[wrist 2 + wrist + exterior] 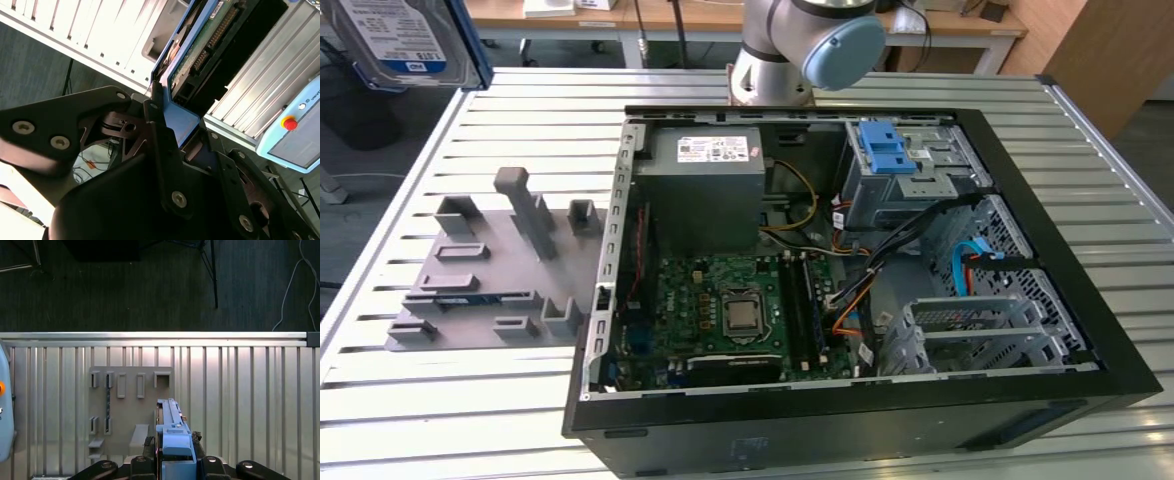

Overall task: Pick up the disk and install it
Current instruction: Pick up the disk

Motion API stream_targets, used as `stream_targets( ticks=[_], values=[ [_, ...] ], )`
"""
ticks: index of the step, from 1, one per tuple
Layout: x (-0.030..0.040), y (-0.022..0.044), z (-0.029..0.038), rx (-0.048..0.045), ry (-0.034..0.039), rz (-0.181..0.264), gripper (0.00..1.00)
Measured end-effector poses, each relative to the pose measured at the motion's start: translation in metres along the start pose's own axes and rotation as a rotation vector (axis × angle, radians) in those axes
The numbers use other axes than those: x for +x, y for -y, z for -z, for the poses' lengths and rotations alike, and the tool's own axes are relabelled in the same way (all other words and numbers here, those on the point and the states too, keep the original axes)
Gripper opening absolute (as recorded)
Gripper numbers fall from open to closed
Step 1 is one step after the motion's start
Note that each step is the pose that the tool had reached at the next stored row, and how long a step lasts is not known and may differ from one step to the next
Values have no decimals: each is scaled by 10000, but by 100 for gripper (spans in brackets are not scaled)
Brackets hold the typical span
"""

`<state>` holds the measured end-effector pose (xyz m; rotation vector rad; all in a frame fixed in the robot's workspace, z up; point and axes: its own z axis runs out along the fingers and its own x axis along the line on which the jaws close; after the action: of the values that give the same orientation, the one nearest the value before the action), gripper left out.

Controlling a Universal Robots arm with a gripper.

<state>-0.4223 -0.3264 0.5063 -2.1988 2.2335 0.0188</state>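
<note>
High over the tabletop, jaws pinch the disk edge-on; thin grip, might twist or slip loose imo.

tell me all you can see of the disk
The disk is a flat silver drive with a white-and-blue label, framed by a blue plastic bracket; the second wrist view shows its green circuit board. The gripper is shut on the bracket's end, holding it edge-on in the air over the grey fixture.
</note>
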Motion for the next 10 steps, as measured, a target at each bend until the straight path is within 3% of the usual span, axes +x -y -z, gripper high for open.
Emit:
stream_targets(
  ticks=[10],
  values=[
    [-1, 89, 0, -1, 0, 0, 36]
  ],
)
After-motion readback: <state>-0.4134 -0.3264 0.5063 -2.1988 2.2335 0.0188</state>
